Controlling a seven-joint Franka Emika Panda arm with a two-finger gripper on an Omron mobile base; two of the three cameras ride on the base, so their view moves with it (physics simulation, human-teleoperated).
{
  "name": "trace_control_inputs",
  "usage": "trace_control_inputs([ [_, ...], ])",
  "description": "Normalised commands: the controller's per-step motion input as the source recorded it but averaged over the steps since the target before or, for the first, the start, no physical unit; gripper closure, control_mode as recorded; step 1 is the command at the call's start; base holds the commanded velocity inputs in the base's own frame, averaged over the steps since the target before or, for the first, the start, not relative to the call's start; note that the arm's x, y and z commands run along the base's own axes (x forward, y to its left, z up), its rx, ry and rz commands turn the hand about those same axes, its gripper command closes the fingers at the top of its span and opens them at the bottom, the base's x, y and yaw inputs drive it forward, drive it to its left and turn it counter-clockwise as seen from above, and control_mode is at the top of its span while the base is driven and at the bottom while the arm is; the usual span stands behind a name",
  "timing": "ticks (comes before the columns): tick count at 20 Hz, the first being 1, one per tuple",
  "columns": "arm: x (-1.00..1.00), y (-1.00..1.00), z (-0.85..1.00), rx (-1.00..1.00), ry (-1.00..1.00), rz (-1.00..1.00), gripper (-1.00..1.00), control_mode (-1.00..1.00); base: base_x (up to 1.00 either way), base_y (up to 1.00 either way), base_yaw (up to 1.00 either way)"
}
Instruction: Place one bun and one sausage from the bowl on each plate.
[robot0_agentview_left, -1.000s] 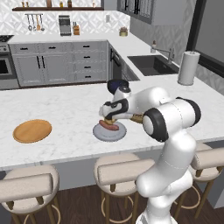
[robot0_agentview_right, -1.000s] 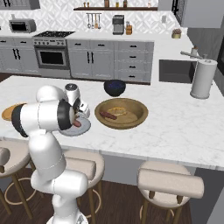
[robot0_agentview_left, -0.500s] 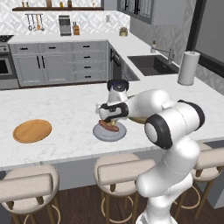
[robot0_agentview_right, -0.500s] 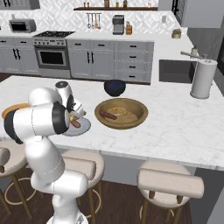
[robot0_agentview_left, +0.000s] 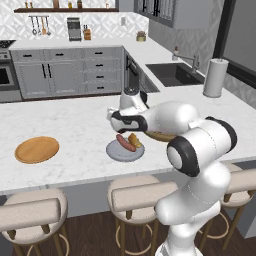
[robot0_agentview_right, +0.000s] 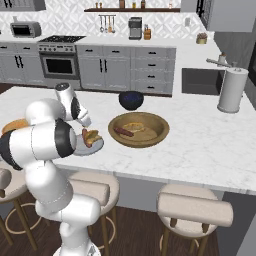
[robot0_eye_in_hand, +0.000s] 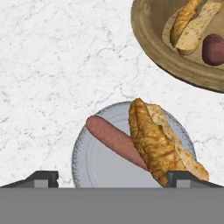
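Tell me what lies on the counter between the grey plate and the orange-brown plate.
Nothing: in the left base view, only bare white marble counter runs between the grey plate and the orange-brown plate.

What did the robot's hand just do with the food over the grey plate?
The gripper opened and lifted up off the grey plate, leaving the bun lying beside the sausage there. The wooden bowl, still holding a bun and a sausage, and the orange-brown plate stayed put.
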Motion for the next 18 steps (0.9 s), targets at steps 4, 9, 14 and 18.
trace_control_inputs([
  [4,-0.02,0.11,0.36,0.00,-0.03,-0.10,-1.00,-1.00,0.00,0.00,0.00],
  [9,-0.16,-0.79,-0.07,0.01,0.05,-0.02,-1.00,-1.00,0.00,0.00,0.00],
  [14,0.00,-1.00,0.00,0.00,0.20,0.19,-1.00,-1.00,0.00,0.00,0.00],
  [18,0.21,-0.99,0.00,0.03,0.25,-0.08,-1.00,-1.00,0.00,0.00,0.00],
])
